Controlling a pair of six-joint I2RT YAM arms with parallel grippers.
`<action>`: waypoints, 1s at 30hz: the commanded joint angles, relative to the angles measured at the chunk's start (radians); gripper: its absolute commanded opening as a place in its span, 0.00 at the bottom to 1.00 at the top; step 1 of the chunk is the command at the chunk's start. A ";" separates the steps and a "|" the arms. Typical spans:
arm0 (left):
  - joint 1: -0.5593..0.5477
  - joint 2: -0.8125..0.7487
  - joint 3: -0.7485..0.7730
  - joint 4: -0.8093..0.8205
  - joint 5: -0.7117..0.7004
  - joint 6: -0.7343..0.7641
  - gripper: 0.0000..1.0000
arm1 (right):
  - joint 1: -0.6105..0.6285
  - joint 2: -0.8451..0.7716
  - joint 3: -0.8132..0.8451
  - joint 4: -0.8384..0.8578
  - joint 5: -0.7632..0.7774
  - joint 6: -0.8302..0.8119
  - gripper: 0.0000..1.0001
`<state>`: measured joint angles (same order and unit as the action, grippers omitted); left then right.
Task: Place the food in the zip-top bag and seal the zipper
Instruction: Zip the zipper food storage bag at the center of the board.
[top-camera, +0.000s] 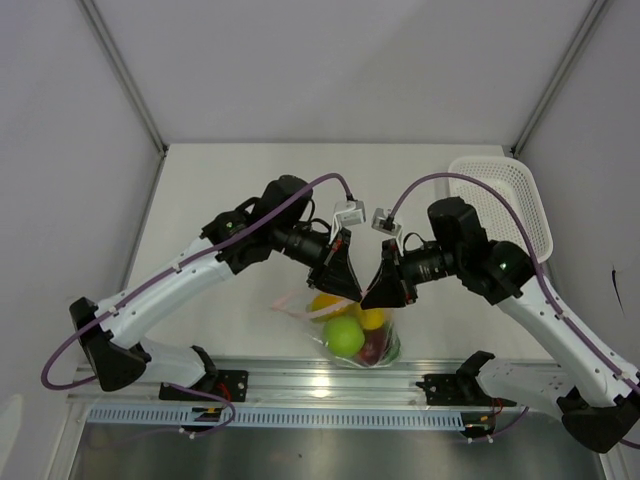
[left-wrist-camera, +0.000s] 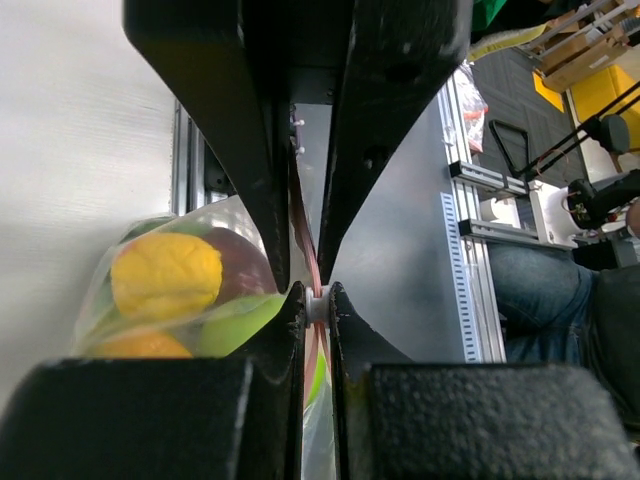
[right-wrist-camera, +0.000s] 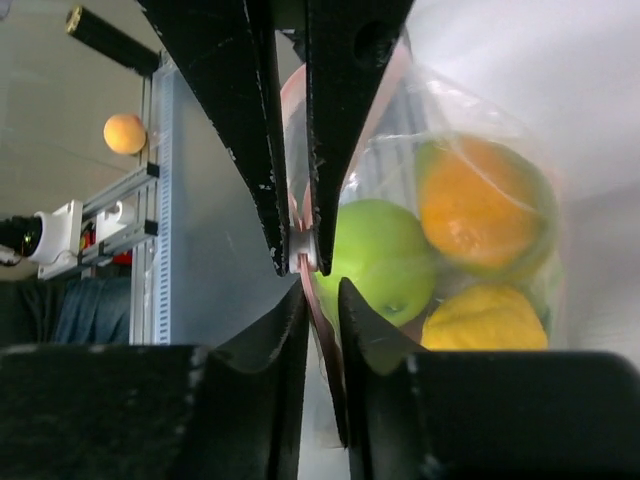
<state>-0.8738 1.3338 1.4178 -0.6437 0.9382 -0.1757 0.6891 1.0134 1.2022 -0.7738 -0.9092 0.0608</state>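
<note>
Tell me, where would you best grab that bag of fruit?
By the zipper, the flat pink strip along the mouth of the bag, coming in from the mouth side with jaws across its thin faces. It sits clear of the fruit, whose round bulges under slick plastic would likely slip.

The left arm (top-camera: 160, 285) and right arm (top-camera: 560, 320) are showing white links and black joints. Behind the black wedge-shaped fingers (right-wrist-camera: 250, 120), scuffed pale along their edges, purple cables (top-camera: 300, 195) are looping from small grey boxes (top-camera: 349, 212).
</note>
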 joint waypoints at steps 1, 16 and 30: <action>0.006 0.001 0.055 0.059 0.050 -0.015 0.01 | 0.030 0.017 0.033 -0.036 -0.051 -0.038 0.19; 0.007 -0.038 0.026 -0.005 -0.074 0.022 0.01 | 0.021 -0.075 -0.023 0.007 0.386 0.083 0.00; 0.029 -0.114 0.004 -0.122 -0.194 0.082 0.01 | -0.008 -0.147 -0.036 -0.091 0.667 0.132 0.00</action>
<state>-0.8612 1.3025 1.4155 -0.6914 0.7300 -0.1123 0.7090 0.8871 1.1633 -0.8013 -0.4026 0.1848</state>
